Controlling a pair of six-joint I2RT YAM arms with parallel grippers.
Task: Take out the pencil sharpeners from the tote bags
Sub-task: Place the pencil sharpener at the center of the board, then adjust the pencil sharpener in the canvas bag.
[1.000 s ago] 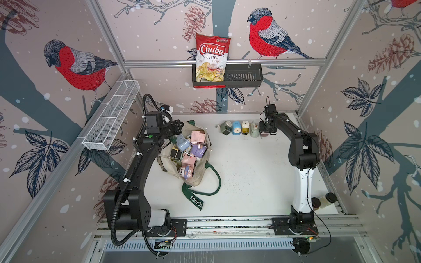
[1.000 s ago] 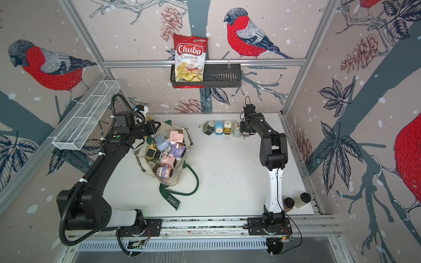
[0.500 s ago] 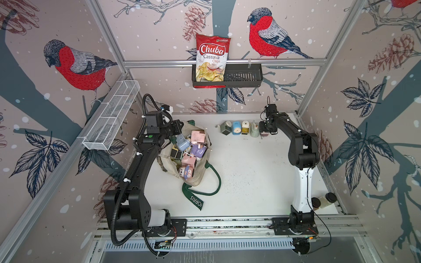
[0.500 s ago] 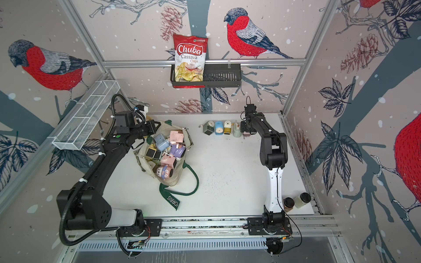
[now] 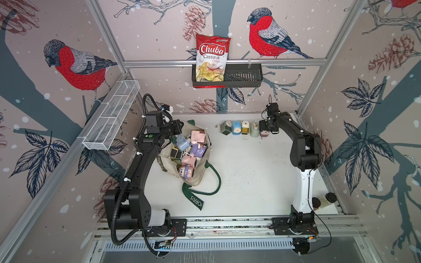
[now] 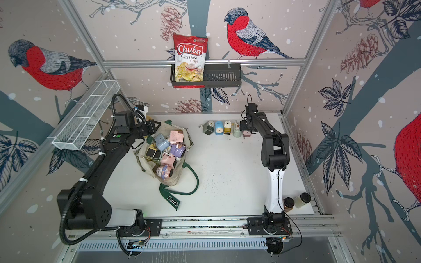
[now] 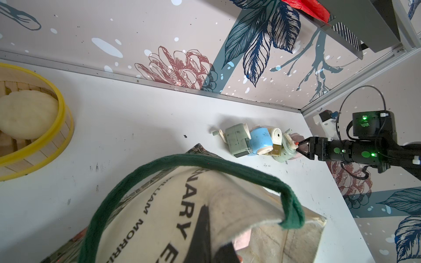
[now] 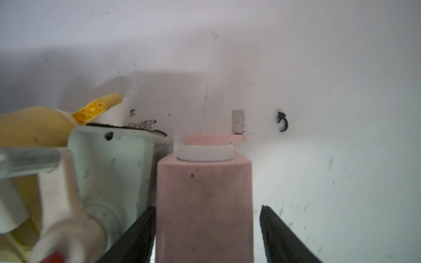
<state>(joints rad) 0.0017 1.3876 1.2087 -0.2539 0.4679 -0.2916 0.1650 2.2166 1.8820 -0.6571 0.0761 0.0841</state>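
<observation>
The cream tote bag (image 5: 198, 176) (image 6: 180, 178) lies open at the left of the table with several pastel pencil sharpeners (image 5: 197, 136) inside. My left gripper (image 5: 180, 126) (image 7: 213, 230) is shut on the bag's canvas rim (image 7: 227, 200) at its far edge. Several more sharpeners (image 5: 237, 128) stand in a row near the back wall. A pink sharpener (image 5: 264, 134) (image 8: 205, 193) stands at the row's right end. My right gripper (image 8: 207, 208) (image 7: 301, 148) straddles it, open, with a gap showing at one finger (image 8: 280, 232).
A yellow-rimmed bamboo steamer (image 7: 62, 127) sits behind the bag at the back left. Two brown-lidded jars (image 5: 323, 200) stand at the front right by the right arm's base. On the walls hang a wire basket (image 5: 111, 116) and a black basket with a chips bag (image 5: 211, 59).
The right gripper's jaws have spread apart off the pink sharpener, which stays standing at the row's end. The left arm and the bag have not moved.
</observation>
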